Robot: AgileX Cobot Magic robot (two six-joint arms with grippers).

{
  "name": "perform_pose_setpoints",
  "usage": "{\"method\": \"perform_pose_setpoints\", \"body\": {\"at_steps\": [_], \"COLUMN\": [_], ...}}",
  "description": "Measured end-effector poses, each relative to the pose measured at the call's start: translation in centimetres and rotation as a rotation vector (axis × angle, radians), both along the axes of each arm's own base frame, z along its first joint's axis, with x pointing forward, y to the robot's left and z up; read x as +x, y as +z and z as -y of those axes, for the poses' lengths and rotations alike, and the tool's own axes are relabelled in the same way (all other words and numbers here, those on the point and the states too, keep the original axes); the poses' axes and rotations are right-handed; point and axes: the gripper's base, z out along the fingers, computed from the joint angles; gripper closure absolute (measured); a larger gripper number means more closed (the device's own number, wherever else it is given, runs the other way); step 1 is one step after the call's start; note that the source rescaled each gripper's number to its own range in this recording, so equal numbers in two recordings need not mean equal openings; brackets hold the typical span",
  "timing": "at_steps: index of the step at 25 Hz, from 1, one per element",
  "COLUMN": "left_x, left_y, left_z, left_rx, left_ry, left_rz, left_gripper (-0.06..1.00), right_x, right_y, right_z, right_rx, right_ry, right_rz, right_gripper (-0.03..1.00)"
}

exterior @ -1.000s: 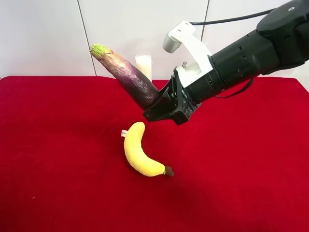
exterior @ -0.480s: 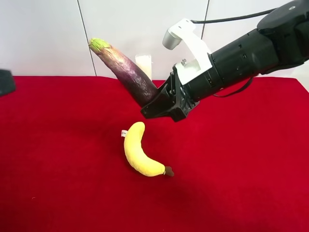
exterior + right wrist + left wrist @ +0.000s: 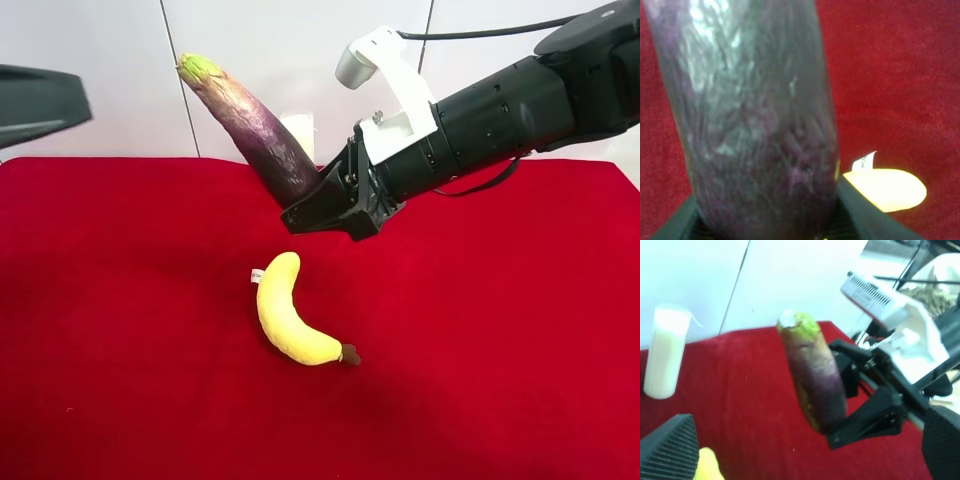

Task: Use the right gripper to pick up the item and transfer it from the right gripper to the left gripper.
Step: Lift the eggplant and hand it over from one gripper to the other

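The eggplant (image 3: 250, 125), dark purple with a green stem end, points up and to the left above the red cloth. My right gripper (image 3: 305, 205), on the arm with the white bracket, is shut on its lower end. In the right wrist view the eggplant (image 3: 755, 115) fills the frame between the fingers (image 3: 675, 225). My left gripper (image 3: 40, 102) shows as a dark blurred shape at the exterior view's left edge, apart from the eggplant. In the left wrist view its fingers (image 3: 667, 447) stand wide open, facing the eggplant (image 3: 815, 380) and the right gripper (image 3: 860, 415).
A yellow plush banana (image 3: 290, 325) lies on the red cloth (image 3: 500, 350) below the right gripper. A white pillar candle (image 3: 298, 135) stands at the back against the white wall, partly behind the eggplant; it also shows in the left wrist view (image 3: 665, 352).
The right gripper has lifted the eggplant a little higher and carried it left. The left gripper has come into the exterior view from the left edge.
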Motion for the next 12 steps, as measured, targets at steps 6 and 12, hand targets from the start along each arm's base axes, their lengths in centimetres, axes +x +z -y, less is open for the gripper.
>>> {"method": "perform_pose_setpoints", "body": {"at_steps": [6,12], "left_x": [3.4,6.1], "left_y": [-2.3,-4.4], "left_z": [0.7,1.1], "left_rx": [-0.01,-0.047], "left_ry": [-0.071,-0.107], "left_rz": [-0.087,-0.13], "left_gripper": [0.16,0.16], "right_x": [0.0,0.0], "right_y": [0.0,0.0], "right_z": [0.0,0.0], "right_rx": [0.0,0.007], "right_ry": [0.0,-0.005], "right_rz": [0.0,-0.003], "right_gripper": [0.97,0.97]}}
